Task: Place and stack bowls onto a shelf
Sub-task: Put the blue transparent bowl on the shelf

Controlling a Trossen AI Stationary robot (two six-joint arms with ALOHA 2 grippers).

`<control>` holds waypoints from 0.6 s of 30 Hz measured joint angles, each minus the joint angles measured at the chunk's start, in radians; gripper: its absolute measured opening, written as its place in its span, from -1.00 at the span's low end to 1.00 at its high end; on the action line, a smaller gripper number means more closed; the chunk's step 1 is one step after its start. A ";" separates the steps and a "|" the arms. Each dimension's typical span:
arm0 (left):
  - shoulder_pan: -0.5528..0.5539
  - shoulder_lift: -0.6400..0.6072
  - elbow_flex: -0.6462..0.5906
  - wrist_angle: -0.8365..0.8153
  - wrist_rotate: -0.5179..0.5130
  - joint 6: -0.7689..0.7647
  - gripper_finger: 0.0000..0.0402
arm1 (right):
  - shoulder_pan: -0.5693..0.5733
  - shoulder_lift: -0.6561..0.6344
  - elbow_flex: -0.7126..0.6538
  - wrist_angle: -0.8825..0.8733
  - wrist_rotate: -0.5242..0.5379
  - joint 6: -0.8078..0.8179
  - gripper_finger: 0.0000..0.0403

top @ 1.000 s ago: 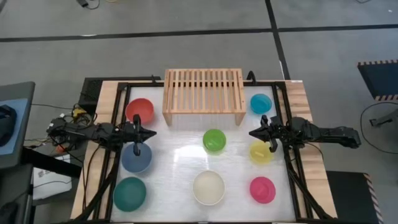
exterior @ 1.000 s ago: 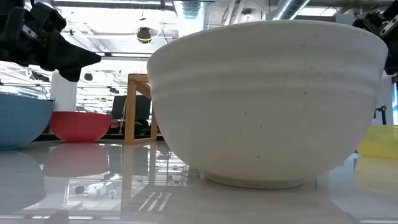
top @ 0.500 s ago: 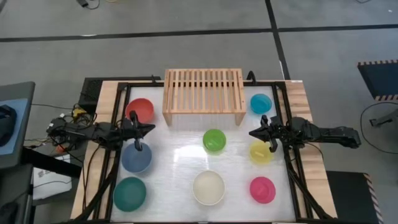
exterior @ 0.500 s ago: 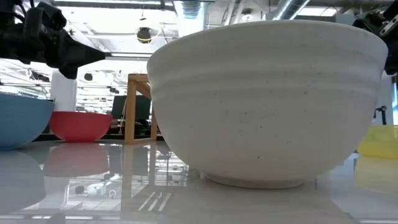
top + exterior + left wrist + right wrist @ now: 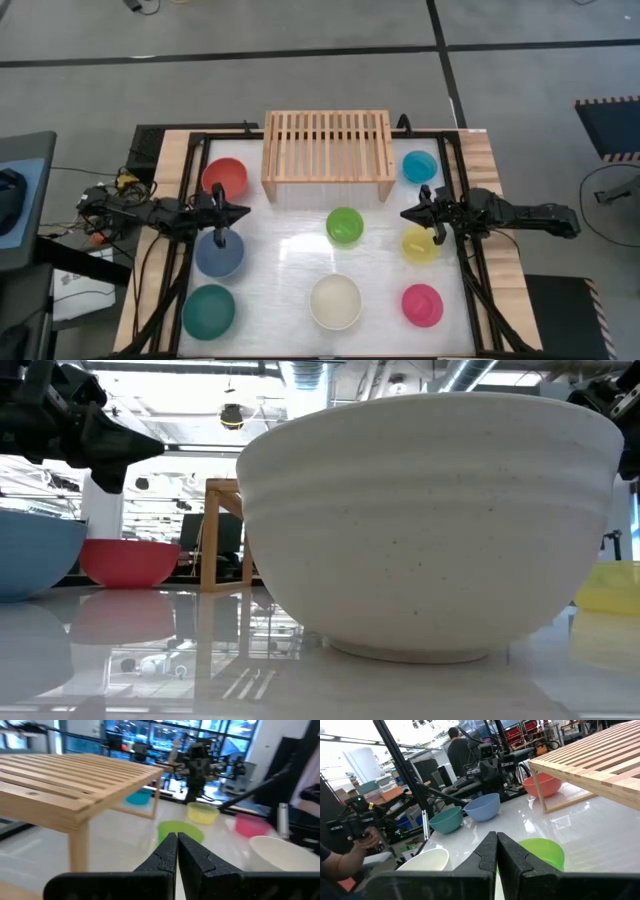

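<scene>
Eight bowls stand on their bases on the white table: red (image 5: 224, 177), slate blue (image 5: 219, 254), teal (image 5: 208, 311), cream (image 5: 335, 301), green (image 5: 344, 225), yellow (image 5: 420, 245), pink (image 5: 422, 305), light blue (image 5: 419, 166). The light-wood slatted shelf (image 5: 327, 150) stands on its side legs at the far middle, with nothing on it. My left gripper (image 5: 243, 212) hangs shut above the gap between the red and slate blue bowls, pointing right. My right gripper (image 5: 405, 214) hangs shut by the far edge of the yellow bowl, pointing left. The cream bowl (image 5: 430, 525) fills the low view.
Black frame rails (image 5: 185, 230) run along the table's left and right sides under both arms. Bare white table top (image 5: 285, 245) lies between the green and slate blue bowls. In the right wrist view a person (image 5: 456, 747) stands beyond the table, and a hand (image 5: 350, 852) shows at the side.
My left gripper has swung a little toward the table's far edge and come back, staying shut. No bowl has moved.
</scene>
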 joint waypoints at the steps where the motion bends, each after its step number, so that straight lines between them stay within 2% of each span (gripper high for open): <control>1: -0.003 0.000 0.000 -0.001 -0.016 0.012 -1.00 | -0.001 0.000 0.000 0.001 0.012 -0.014 -0.83; 5: -0.005 0.000 0.000 -0.013 -0.033 0.043 -1.00 | -0.001 0.000 0.000 -0.002 0.097 -0.078 -0.83; 9: -0.004 0.000 0.000 -0.009 -0.029 0.058 -0.96 | -0.001 0.001 0.000 0.002 0.243 -0.025 -0.83; 14: -0.004 0.000 0.000 0.011 -0.051 0.053 -0.77 | -0.001 0.001 0.000 0.018 0.344 -0.009 -0.83; 16: -0.004 0.000 0.000 0.033 -0.083 0.044 -0.68 | -0.008 0.001 0.001 0.043 0.443 -0.050 -0.83; 18: -0.004 0.000 0.000 0.064 -0.110 0.053 -0.61 | -0.024 0.001 0.016 0.027 0.546 -0.020 -0.83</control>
